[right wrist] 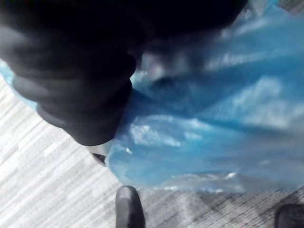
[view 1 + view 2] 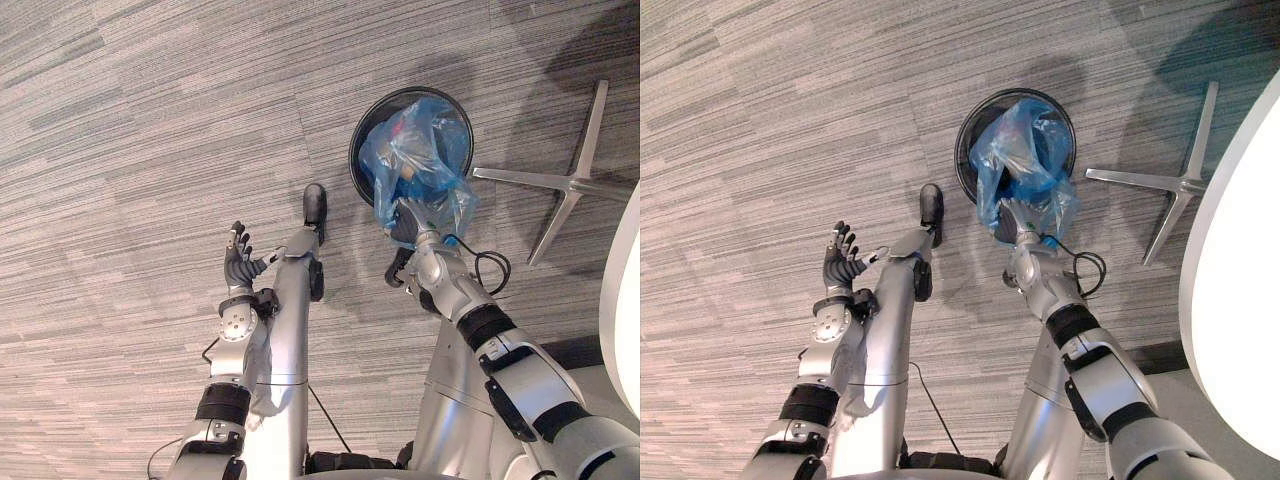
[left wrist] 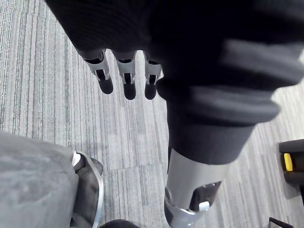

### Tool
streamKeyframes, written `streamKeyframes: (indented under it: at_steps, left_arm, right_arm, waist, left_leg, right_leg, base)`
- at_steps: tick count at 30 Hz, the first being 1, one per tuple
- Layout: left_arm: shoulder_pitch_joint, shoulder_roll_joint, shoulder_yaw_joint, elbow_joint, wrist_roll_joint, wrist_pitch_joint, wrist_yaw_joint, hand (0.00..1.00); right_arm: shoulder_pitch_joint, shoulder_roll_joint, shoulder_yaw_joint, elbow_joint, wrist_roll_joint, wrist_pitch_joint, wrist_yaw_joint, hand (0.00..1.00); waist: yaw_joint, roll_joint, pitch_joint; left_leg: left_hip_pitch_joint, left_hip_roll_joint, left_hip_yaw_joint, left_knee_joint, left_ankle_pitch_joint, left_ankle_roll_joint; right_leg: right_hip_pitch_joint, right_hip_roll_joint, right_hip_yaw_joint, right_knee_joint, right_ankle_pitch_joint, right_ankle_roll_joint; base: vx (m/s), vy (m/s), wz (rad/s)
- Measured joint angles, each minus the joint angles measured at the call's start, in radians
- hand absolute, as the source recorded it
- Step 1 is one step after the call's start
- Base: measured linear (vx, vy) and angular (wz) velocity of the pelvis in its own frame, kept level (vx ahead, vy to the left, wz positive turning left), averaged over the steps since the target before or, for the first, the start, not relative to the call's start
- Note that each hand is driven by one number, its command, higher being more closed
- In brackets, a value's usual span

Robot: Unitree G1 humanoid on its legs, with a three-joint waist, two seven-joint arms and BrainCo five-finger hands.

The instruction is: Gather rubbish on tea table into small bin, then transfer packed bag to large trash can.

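While the blue bag [image 2: 425,150] lies half inside the black trash can [image 2: 358,140], draped over its rim against the right hand [image 2: 405,225], whose grip cannot be told, it could snag there and spill onto the floor [image 2: 150,150]. The left hand [image 2: 238,262] is released, idle.

The bag [image 2: 420,165] covers most of the bin's mouth. The bin [image 2: 356,140] shows as a dark rim on its left and far sides. What lies inside cannot be told. The right hand [image 2: 405,225] is half buried in the bag's near folds, and its wrist view is blurred. At the right, a metal star base [image 2: 573,182] runs behind a white tabletop [image 2: 1240,300], itself cut by the edge. A black-and-yellow thing [image 3: 290,164] on the floor is cut off, unidentifiable.
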Motion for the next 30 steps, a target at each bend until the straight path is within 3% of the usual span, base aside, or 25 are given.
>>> streamKeyframes:
  at_steps: [8,16,21,25,30]
  left_arm:
    - [0.001,-0.010,-0.002,-0.020,0.001,0.022,-0.006,0.00]
    - [0.054,-0.006,-0.017,-0.043,0.020,0.035,-0.018,0.00]
    - [0.115,0.005,-0.064,-0.043,0.024,0.045,-0.030,0.00]
    - [0.170,0.004,-0.082,-0.043,0.060,0.047,-0.040,0.00]
    - [0.248,0.021,-0.119,-0.037,0.091,0.048,-0.053,0.00]
  right_arm:
    - [0.098,0.023,-0.026,-0.198,0.046,-0.003,-0.001,1.00]
    - [0.293,0.081,-0.040,-0.343,0.111,-0.013,0.010,1.00]
    - [0.420,0.116,-0.037,-0.422,0.153,-0.022,0.028,1.00]
    - [0.506,0.128,-0.024,-0.490,0.196,-0.032,0.052,1.00]
    - [0.592,0.156,-0.006,-0.500,0.246,-0.073,0.095,1.00]
  waist:
    - [-0.001,-0.001,-0.001]
    - [-0.005,-0.004,-0.004]
    - [-0.028,-0.032,-0.020]
    - [-0.029,-0.058,-0.048]
    - [-0.031,-0.078,-0.132]
  left_leg:
    - [0.078,0.025,0.004,0.007,-0.003,0.000]
    - [0.293,0.046,0.029,-0.098,0.004,-0.005]
    - [0.476,0.047,0.048,-0.177,0.005,-0.004]
    - [0.629,0.064,0.079,-0.242,-0.002,0.007]
    - [0.811,0.061,0.118,-0.379,0.004,0.000]
  right_leg:
    - [0.084,0.024,0.002,-0.016,0.001,-0.002]
    - [0.292,0.062,0.002,-0.130,0.020,-0.012]
    - [0.478,0.073,-0.003,-0.233,0.033,-0.003]
    - [0.631,0.104,0.009,-0.343,0.062,0.010]
    - [0.781,0.128,0.040,-0.477,0.097,0.026]
  base:
    - [-0.08,0.008,-0.09]
    - [-0.03,-0.022,-0.04]
    - [0.07,-0.025,-0.06]
    - [0.12,-0.001,-0.23]
    - [0.10,0.012,-0.23]
